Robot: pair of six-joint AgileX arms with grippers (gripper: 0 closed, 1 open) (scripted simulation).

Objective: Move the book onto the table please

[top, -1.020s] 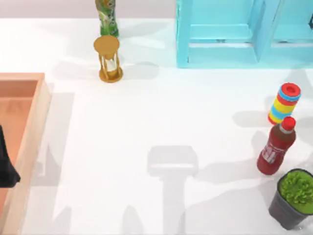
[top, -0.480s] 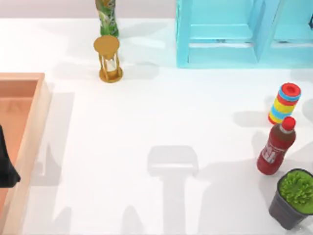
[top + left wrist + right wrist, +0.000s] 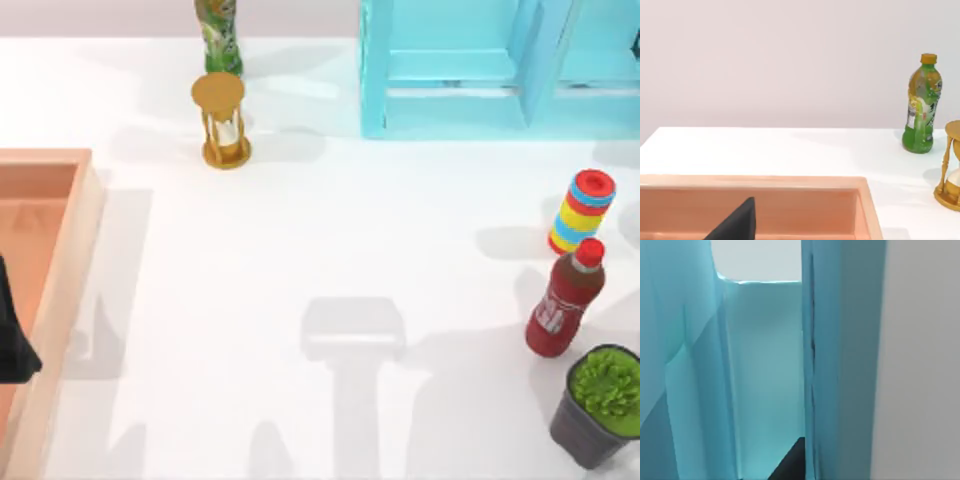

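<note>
Evidently, the task is judged to be at an early stage: no book is seen lying on the white table (image 3: pixel 300 250). In the right wrist view, the turquoise shelf unit (image 3: pixel 765 380) is seen at close range, where the book is presumed to be; the book itself cannot be distinguished. The left arm is parked over the wooden tray (image 3: pixel 60 260). Finger states cannot be told.

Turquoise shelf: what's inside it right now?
The turquoise shelf shows turquoise boards and panels from above. Its deeper interior is hidden, so no book can be confirmed there.
</note>
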